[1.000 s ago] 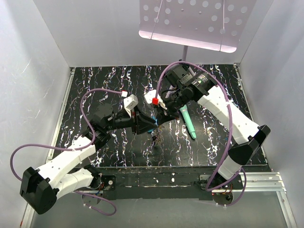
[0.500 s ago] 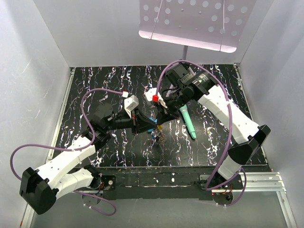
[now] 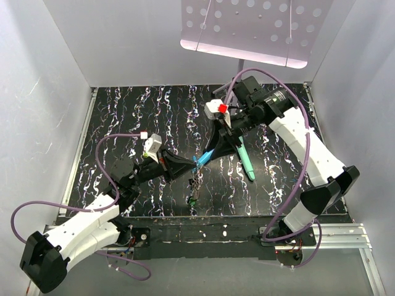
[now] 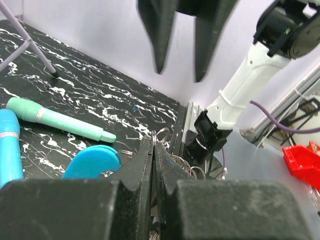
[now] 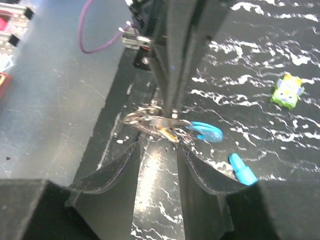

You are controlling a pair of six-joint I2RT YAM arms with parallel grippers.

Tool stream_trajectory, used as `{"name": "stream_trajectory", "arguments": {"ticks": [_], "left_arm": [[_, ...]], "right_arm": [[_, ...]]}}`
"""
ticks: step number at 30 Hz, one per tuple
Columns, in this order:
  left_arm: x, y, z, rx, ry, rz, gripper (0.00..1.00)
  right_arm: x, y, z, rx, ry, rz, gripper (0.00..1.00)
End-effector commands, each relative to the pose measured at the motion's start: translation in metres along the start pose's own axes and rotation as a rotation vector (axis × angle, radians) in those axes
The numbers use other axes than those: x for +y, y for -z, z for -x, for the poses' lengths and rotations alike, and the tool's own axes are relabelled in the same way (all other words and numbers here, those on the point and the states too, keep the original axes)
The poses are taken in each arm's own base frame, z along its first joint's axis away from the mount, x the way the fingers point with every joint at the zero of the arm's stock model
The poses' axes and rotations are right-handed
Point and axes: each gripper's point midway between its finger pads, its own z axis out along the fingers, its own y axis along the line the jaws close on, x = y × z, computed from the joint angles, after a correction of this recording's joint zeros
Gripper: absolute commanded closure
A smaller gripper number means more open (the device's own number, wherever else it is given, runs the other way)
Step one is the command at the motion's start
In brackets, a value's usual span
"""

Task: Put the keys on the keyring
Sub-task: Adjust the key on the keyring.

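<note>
Both arms have shifted: the left gripper [image 3: 189, 170] has drawn back toward the near left, taking the keyring [image 3: 200, 161] with it, while the right gripper [image 3: 210, 154] has backed off toward the far right and released. Left fingers [image 4: 142, 165] are pinching tight on the keyring's grey chain-like metal links and holding the loop above the black, white-veined table [image 3: 136, 105]. The loop's smooth bright blue curved section is pointing toward the back of the table. Right fingers [image 5: 202, 175], black and tapered, are standing parted with nothing between them, just short of the loop. The keys [image 3: 193, 201] are showing as a small dark cluster with a green head below the grip, near the table's front edge. Whether they are threaded on cannot be told. One teal stick [image 3: 245, 160], rounded and matte, is lying flat beside the right arm.
</note>
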Motion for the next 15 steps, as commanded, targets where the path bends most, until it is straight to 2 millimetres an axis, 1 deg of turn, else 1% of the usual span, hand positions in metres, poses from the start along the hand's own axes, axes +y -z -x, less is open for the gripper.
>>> {"name": "stream_trajectory", "arguments": {"ticks": [1, 3, 4, 6, 9, 11, 13, 15], "left_arm": [[-0.011, 0.005, 0.048, -0.236, -0.026, 0.001, 1.00], [-0.008, 0.007, 0.049, -0.256, -0.014, 0.015, 1.00], [-0.006, 0.007, 0.048, -0.260, -0.008, 0.027, 1.00], [-0.001, 0.010, 0.045, -0.274, 0.001, 0.052, 1.00], [0.001, 0.013, 0.047, -0.318, 0.011, 0.056, 1.00], [0.004, 0.013, 0.046, -0.331, 0.029, 0.057, 1.00], [0.006, 0.014, 0.045, -0.347, 0.048, 0.066, 1.00], [0.009, 0.016, 0.046, -0.372, 0.059, 0.075, 1.00]], "right_arm": [[0.044, 0.002, 0.022, -0.141, -0.006, 0.126, 0.55], [0.041, -0.002, 0.023, -0.131, -0.018, 0.110, 0.55], [0.036, -0.004, 0.021, -0.109, -0.020, 0.078, 0.54], [0.018, -0.011, 0.019, -0.073, -0.053, -0.028, 0.54], [0.006, -0.017, 0.013, -0.073, -0.083, -0.097, 0.54], [-0.004, -0.020, 0.014, -0.097, -0.084, -0.147, 0.54], [-0.013, -0.021, 0.019, -0.125, -0.055, -0.201, 0.54], [-0.017, -0.020, 0.024, -0.148, -0.044, -0.244, 0.55]]}}
